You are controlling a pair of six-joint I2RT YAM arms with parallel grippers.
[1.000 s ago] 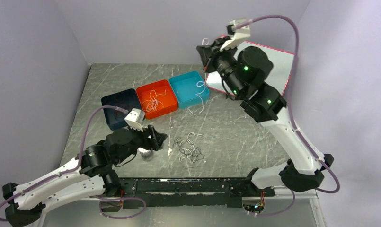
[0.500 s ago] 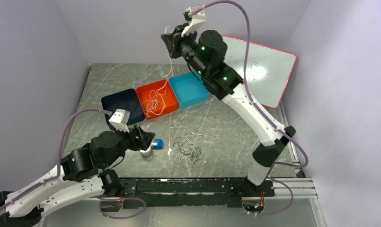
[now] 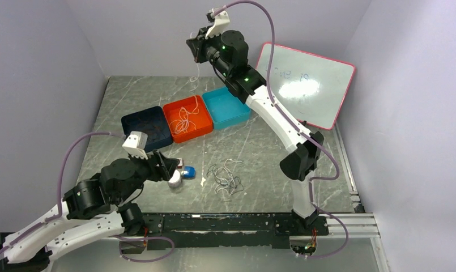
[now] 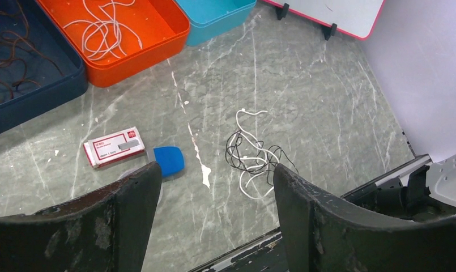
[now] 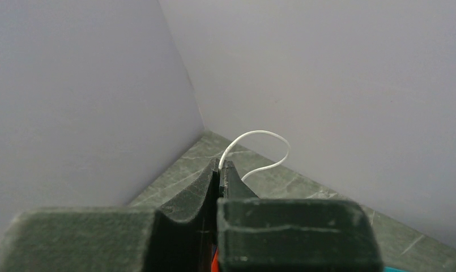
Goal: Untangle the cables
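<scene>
A tangle of thin black and white cables (image 3: 225, 178) (image 4: 251, 161) lies on the marble table near the front. My right gripper (image 3: 196, 54) (image 5: 220, 164) is raised high at the back, behind the orange bin (image 3: 208, 120), shut on one white cable (image 5: 254, 146) that dangles below it (image 3: 196, 76). Loose white cables (image 4: 103, 34) lie inside the orange bin (image 4: 140, 59). Dark cables (image 4: 10, 62) lie in the navy bin (image 3: 136, 117). My left gripper (image 3: 171, 167) (image 4: 214, 175) hovers open and empty, left of the tangle.
A teal bin (image 3: 232, 121) stands right of the orange one. A red-and-white card (image 4: 113, 146) and a blue piece (image 4: 169, 160) lie by my left fingers. A whiteboard (image 3: 307, 85) leans at the back right. A black rail (image 3: 231, 221) runs along the front edge.
My right arm has swung left from over the teal bin to behind the orange bin, carrying the white cable along. My left arm has drawn back a little to the left.
</scene>
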